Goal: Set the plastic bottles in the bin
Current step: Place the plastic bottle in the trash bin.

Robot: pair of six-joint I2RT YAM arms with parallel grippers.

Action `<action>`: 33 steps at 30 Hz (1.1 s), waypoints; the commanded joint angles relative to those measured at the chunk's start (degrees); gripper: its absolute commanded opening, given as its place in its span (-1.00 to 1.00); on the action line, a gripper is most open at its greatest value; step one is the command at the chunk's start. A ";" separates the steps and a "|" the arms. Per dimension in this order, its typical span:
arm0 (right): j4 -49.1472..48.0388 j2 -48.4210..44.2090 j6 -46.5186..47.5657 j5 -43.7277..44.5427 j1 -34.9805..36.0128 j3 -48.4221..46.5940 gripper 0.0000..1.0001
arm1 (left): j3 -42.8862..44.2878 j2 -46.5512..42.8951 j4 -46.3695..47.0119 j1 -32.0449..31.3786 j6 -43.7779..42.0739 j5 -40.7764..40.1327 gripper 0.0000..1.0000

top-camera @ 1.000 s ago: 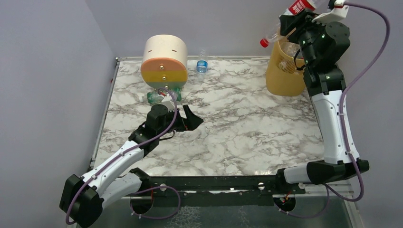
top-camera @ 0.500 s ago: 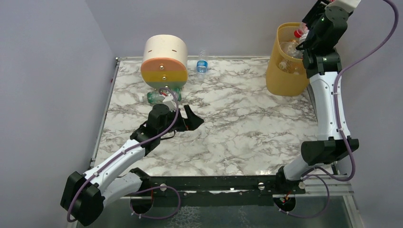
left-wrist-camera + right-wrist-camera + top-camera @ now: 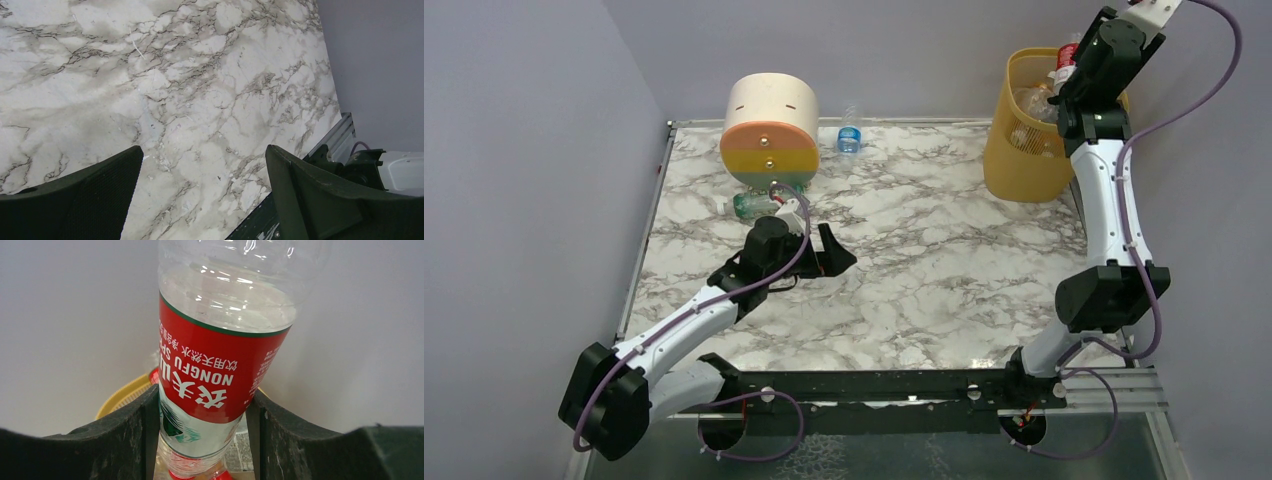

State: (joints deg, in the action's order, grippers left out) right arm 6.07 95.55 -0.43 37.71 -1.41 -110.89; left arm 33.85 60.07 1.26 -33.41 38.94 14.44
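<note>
**Status, R arm.** Over the last sec. the right arm went from a bent pose with the load lying across the back of the bin (image 3: 1014,160) to a near-vertical reach. The wrist now sat above the bin's far-right rim. The right gripper (image 3: 202,440) was clamped on the red-label bottle (image 3: 215,370), with both fingers bearing on the label sides. In the wrist view the bottle hung neck-down. The yellow rim showed below it, with red caps beneath, so we judged the load to be over the opening and not outside it.

**Meaning for task.** Transport was done and only the release was left. We judged that opening the jaws here would drop the bottle in among the clear bottles (image 3: 1029,100) already inside. The load sat close to the rim on the wall side, so a bounce-out could not be ruled out.

**Status, L arm.** The left gripper (image 3: 202,165) had crept a little lower. Its jaws stood wide apart, nothing was between them, and bare table (image 3: 944,260) lay under them.

**Remaining items.**
- The green bottle (image 3: 752,205) lay at the foot of the drawer unit (image 3: 769,130), just beyond the L wrist.
- The blue-label bottle (image 3: 849,138) stood at the far edge, right of the unit.

We saw no other loose bottles.
</note>
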 commanded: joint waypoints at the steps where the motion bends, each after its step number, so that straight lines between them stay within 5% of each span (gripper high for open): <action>1: -1.32 1.75 -1.32 1.55 -0.44 2.20 0.01 | 2.09 0.88 2.12 -0.08 -1.49 1.80 0.98; 26: 2.55 -1.34 -11.29 -2.62 -0.44 16.85 -0.06 | 1.19 0.44 2.99 -0.02 -1.06 2.57 0.98; 33: 5.44 -4.82 -13.10 -4.85 -0.44 15.39 0.52 | 0.87 -0.46 2.69 -0.06 -0.93 2.36 0.98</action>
State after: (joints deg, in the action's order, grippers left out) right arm 9.52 94.70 -11.18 35.22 -1.61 -93.86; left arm 34.06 61.08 2.48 -33.41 38.28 15.64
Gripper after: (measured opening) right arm 0.709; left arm 0.989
